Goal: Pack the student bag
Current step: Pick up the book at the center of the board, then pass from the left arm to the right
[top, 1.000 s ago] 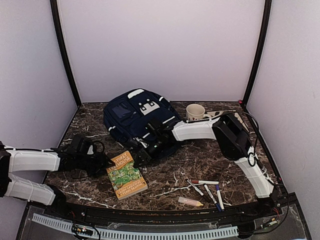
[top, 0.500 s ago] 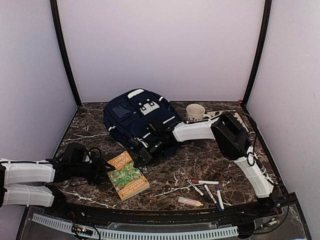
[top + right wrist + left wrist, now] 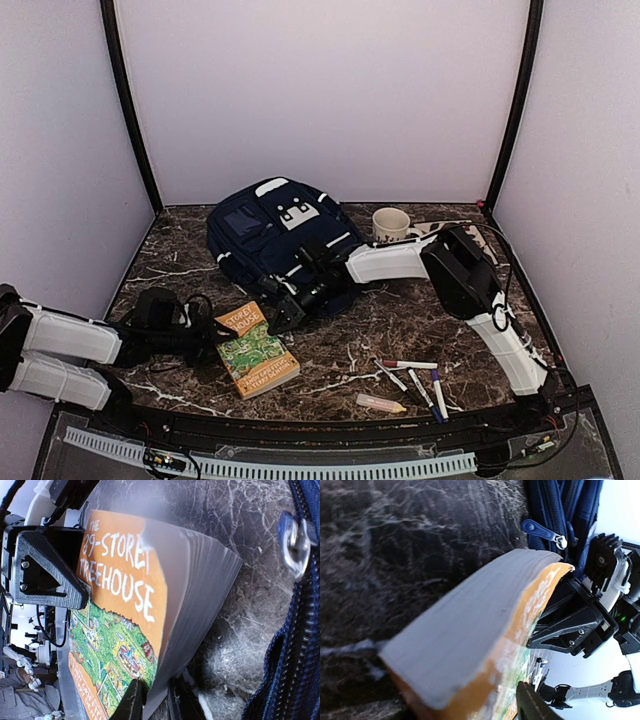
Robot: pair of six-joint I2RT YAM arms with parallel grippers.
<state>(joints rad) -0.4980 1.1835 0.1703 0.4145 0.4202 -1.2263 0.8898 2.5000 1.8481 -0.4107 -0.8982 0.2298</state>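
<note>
Beside navy-blue fabric backpack (image 3: 265, 240), left gripper (image 3: 210, 335) is straddling orange paperback book (image 3: 255, 350). At its edge, right gripper (image 3: 283, 313) is showing narrowly parted fingers (image 3: 134, 700); neither grip tellable.

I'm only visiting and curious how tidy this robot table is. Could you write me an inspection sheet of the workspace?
Surface: dark marble table with white veins.
Job's things: bag lies at the back; book lies in front of it, outside.
Clutter: mug, markers, pale stick.
Grippers: left gripper at the book's left edge, grip unclear; right gripper at its far corner, grip also unclear.
Cables: thin wires loop along both arms.
Surroundings: plain walls, black posts.
</note>
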